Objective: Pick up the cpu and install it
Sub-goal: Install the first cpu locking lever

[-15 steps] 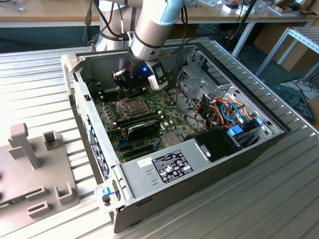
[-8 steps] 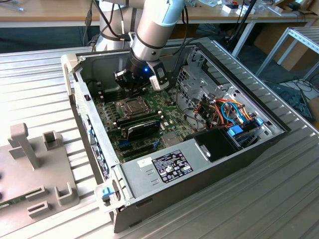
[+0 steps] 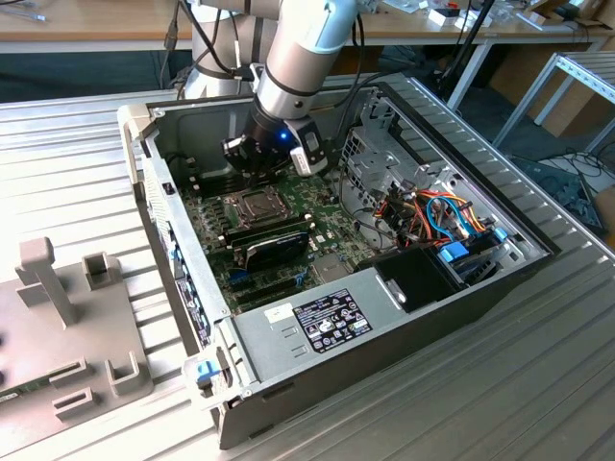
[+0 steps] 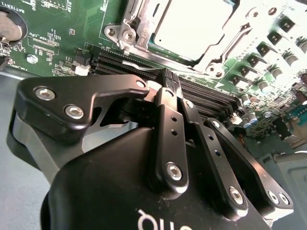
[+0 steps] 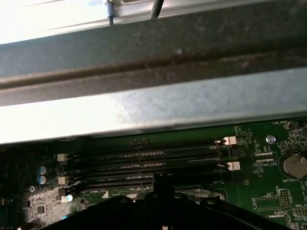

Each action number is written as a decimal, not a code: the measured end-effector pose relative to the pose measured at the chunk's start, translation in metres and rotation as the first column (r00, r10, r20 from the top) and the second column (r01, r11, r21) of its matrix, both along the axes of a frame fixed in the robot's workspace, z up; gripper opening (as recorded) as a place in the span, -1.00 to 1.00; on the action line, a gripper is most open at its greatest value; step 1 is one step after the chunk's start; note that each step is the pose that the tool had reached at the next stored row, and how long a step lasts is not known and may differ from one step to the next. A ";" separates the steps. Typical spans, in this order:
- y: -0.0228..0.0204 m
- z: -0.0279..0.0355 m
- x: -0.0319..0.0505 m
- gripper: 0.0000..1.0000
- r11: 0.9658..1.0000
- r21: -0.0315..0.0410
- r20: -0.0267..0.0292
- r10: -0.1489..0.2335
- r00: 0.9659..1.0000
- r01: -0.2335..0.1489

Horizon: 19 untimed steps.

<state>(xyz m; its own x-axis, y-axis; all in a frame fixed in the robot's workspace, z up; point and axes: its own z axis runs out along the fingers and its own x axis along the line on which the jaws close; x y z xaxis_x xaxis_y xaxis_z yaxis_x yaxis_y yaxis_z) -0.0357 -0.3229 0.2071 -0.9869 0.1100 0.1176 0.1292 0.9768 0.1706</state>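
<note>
The cpu [image 4: 192,26] is a flat square with a bright silver-grey top. It lies in the socket on the green motherboard [image 4: 53,43], with the shiny metal retention frame [image 4: 132,31] around it. In the exterior view the socket [image 3: 252,204] sits mid-board inside the open computer case [image 3: 317,327]. My gripper [image 4: 168,79] hangs just beside the socket, over the black memory slots [image 4: 211,98], its black fingers [image 4: 165,110] pressed together with nothing between them. The gripper [image 3: 248,181] is inside the case at the back of the board.
A black card [image 3: 274,252] stands on the board in front of the socket. Coloured cables [image 3: 432,216] and a drive cage fill the case on the exterior view's right. The case's metal wall [image 5: 153,103] rises close behind the memory slots [image 5: 148,160]. A grey fixture [image 3: 58,317] sits outside the case.
</note>
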 end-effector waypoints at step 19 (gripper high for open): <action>0.0002 -0.0032 0.0017 -0.79 1.000 -0.003 0.000 0.000 1.000 0.000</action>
